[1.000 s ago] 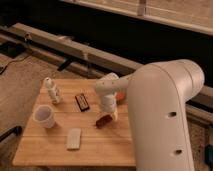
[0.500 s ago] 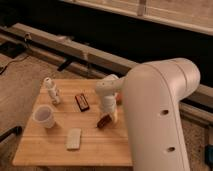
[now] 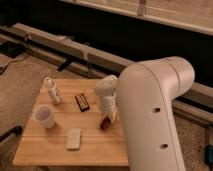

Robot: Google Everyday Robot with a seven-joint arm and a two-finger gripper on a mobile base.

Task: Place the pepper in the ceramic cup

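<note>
The pepper (image 3: 105, 123) is a small dark red-brown chili lying on the wooden table (image 3: 55, 150), right of the middle. My gripper (image 3: 108, 116) points down directly over the pepper, at or touching its upper end. The ceramic cup (image 3: 43, 116) is a small white handleless cup standing upright near the table's left edge, well to the left of the gripper. My big white arm fills the right side of the view and hides the table's right part.
A slim white bottle (image 3: 51, 90) stands at the back left. A flat dark bar (image 3: 82, 102) lies at the back middle. A pale flat rectangular block (image 3: 74, 138) lies toward the front. Pale rails and floor surround the table.
The arm has shifted slightly; the gripper stays over the pepper. The pepper has turned steeper; the cup and other objects have not moved.
</note>
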